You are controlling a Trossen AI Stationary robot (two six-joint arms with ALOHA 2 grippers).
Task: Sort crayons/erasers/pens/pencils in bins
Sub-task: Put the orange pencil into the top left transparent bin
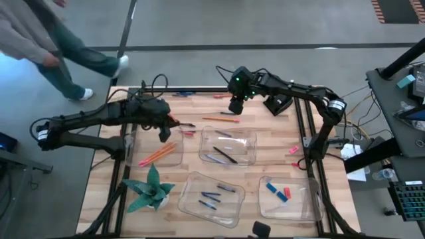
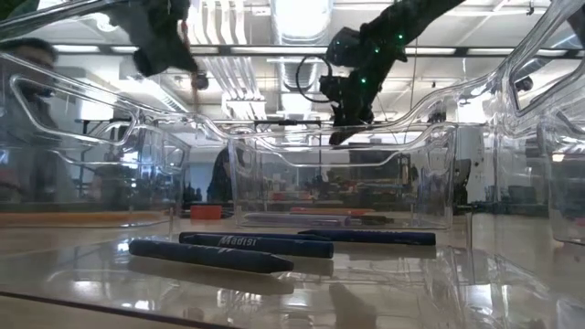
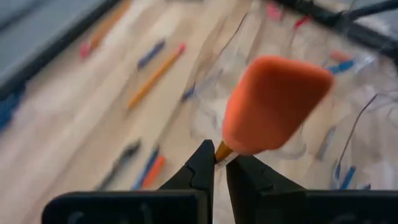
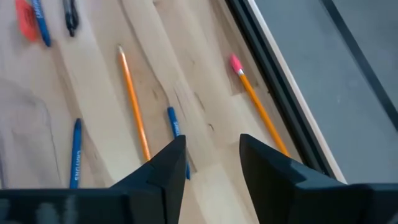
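Observation:
My left gripper (image 1: pixel 176 123) hangs above the table between the far-left bin (image 1: pixel 174 158) and the middle bin (image 1: pixel 247 141), shut on a pencil with an orange eraser end (image 3: pixel 273 102). My right gripper (image 4: pixel 211 165) is open above the table's far strip. Under it lie an orange pencil (image 4: pixel 134 106), a pencil with a pink eraser (image 4: pixel 258 106) and a blue crayon (image 4: pixel 176 134); it touches none of them. The far-left bin holds orange and red pencils (image 1: pixel 158 154). The near bins hold blue crayons (image 2: pixel 256 243) and erasers (image 1: pixel 279 191). My left gripper pinches the pencil between its two fingertips on the yellow shaft (image 3: pixel 221 152), right beside the orange eraser end. The eraser end sticks out past the fingertips. The pencil is lifted clear of the table; the fingers hide the rest of its shaft.
A green folded-paper plant (image 1: pixel 149 189) stands at the near left. Loose pens and crayons (image 4: pixel 37 22) lie on the wood near the far edge, and a pink piece (image 1: pixel 293 150) lies at the right. A person (image 1: pixel 60 46) walks past beyond the far-left corner.

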